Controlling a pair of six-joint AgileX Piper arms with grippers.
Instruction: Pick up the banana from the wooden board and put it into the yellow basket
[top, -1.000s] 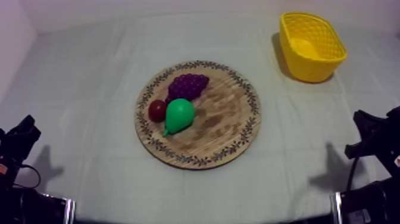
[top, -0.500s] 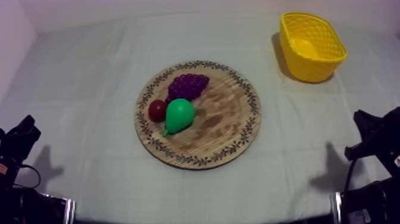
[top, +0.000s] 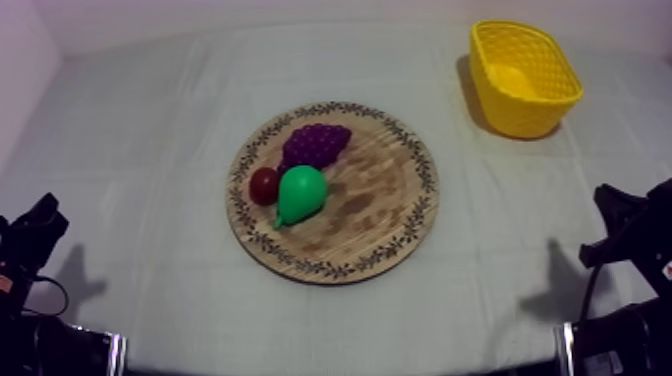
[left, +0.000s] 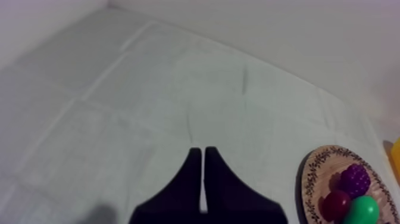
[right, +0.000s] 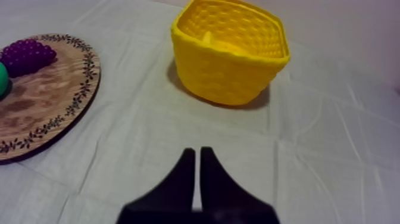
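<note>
The yellow basket (top: 527, 112) stands at the far right of the table. Inside it lies a smooth yellow shape that looks like the banana (top: 511, 79), also glimpsed in the right wrist view as the banana (right: 208, 38) within the basket (right: 226, 74). The round wooden board (top: 385, 215) sits mid-table with no banana on it. My left gripper (left: 199, 150) is shut on nothing over bare cloth, low at the left (top: 37, 222). My right gripper (right: 194, 150) is shut on nothing, in front of the basket and apart from it, low at the right (top: 622, 222).
On the board's left half lie a bunch of grapes (top: 316, 143), a green pear (top: 301, 193) and a small red fruit (top: 264, 184), touching one another. Open cloth lies between the board and the basket. The left wrist view catches the board's rim (left: 309, 179).
</note>
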